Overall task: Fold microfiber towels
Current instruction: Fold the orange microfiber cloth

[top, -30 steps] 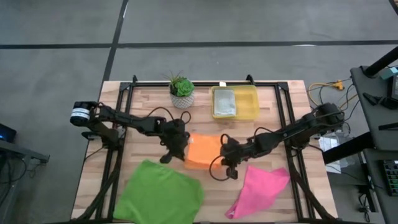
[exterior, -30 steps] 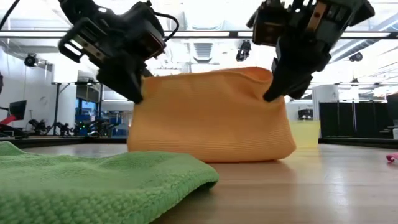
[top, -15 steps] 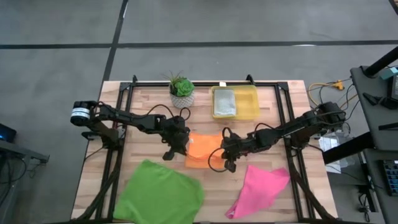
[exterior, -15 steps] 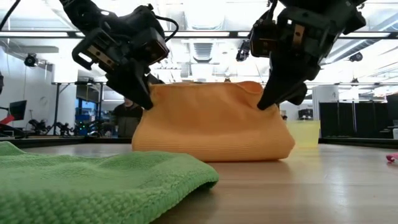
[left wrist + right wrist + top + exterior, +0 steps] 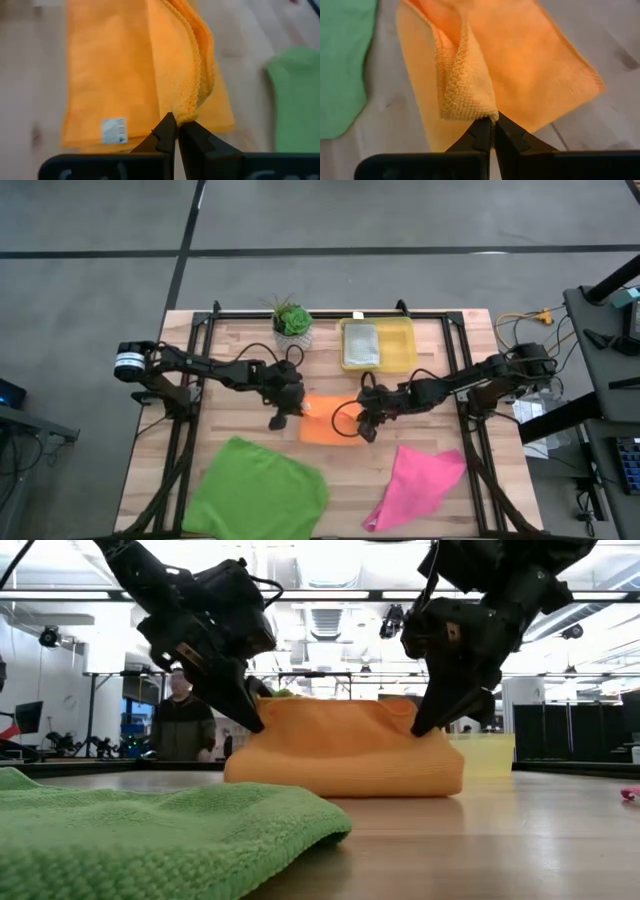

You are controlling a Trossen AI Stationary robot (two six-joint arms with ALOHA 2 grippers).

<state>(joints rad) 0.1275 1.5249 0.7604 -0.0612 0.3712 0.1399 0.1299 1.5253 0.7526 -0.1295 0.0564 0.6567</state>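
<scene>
Left claw (image 5: 283, 418) and right claw (image 5: 366, 427) each clench a corner of the soft folded orange microfiber towel (image 5: 331, 422) sagging between them onto the wooden bench (image 5: 240, 350).

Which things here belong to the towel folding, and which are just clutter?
Job: orange towel, pinched by left gripper and right gripper; green towel; pink towel; grey towel; yellow bin.
Clutter: potted plant.

Left hand (image 5: 281, 418), right hand (image 5: 366, 423) flank orange towel (image 5: 328, 423); green towel (image 5: 256, 490) nearer front edge
</scene>
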